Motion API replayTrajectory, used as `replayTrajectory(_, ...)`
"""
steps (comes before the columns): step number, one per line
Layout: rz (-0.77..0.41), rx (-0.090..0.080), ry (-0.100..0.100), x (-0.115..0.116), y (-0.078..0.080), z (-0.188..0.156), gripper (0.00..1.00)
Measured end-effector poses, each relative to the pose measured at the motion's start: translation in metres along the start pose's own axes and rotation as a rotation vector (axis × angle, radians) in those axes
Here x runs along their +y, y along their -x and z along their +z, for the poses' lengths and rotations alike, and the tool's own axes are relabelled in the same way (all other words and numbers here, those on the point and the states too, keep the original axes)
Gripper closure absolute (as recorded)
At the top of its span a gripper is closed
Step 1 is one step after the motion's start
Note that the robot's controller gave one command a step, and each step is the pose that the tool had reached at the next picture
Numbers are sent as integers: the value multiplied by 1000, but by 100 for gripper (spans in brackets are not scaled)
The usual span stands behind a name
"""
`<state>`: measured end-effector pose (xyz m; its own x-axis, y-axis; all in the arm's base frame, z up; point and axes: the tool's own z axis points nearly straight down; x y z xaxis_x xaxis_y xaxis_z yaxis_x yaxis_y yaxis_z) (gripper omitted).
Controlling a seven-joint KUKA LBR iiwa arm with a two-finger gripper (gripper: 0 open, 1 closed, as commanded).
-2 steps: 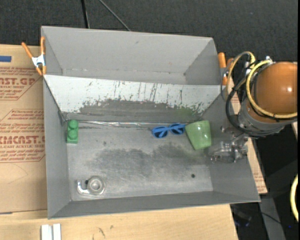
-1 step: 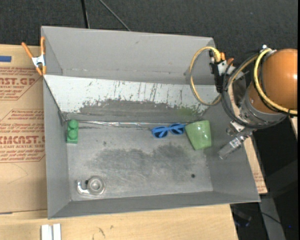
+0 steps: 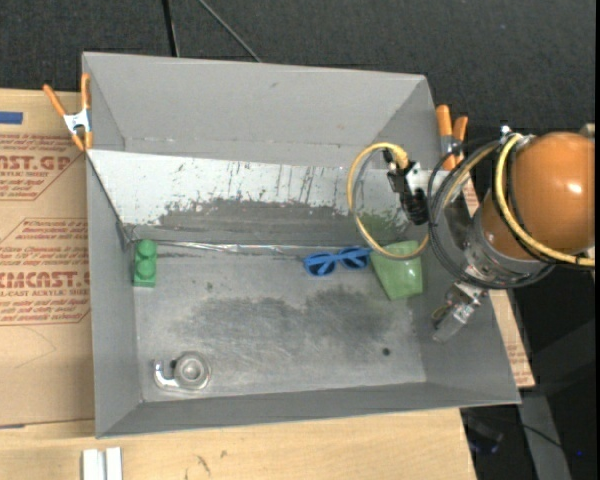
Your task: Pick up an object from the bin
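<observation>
**Bin** (image 3: 260, 98): grey metal, sloped walls, scuffed floor. Four loose things, two nearly touching, the others well apart, no heap.

**Item 1. Pale green piece** (image 3: 399, 274): soft-edged, cup-like or blocky, exact kind unclear. It lies at the right of the floor, at the foot of the right wall. It is the thing nearest the tool and, by judgement, the likeliest pick.

**Item 2. Blue toy spectacles** (image 3: 337, 261): thin frame, lying flat just left of item 1, close to touching it.

**Item 3. Green block** (image 3: 145, 265): small and studded, at the far left of the floor, against the left wall.

**Item 4. Round metal piece** (image 3: 186, 371): shiny, with a short tab, in the near left corner.

**Arm**: enters from the right, with an orange cover (image 3: 552, 190) and a yellow cable (image 3: 372, 155) looped over the far right of the bin.

**Tool** (image 3: 452, 318): low over the right wall's slope, just right of and nearer than item 1. Nothing can be seen in its grip. Whether it is released or clenched cannot be told.

**Risks, as judged**
- A descent from this spot would meet the slanted wall rather than item 1, and the tool could skid.
- A sideways approach could shove item 1 into the spectacles, so that both are caught or neither.
- The hanging cable could brush the far rim.
</observation>
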<state>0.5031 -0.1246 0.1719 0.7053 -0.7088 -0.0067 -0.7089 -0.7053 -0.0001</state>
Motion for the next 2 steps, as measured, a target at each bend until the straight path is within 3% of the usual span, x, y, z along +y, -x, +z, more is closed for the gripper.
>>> replayTrajectory(1, -142, 2, 0, -4, 29, -16, 100)
replayTrajectory(2, -262, 10, -3, -12, -3, -150, 100)
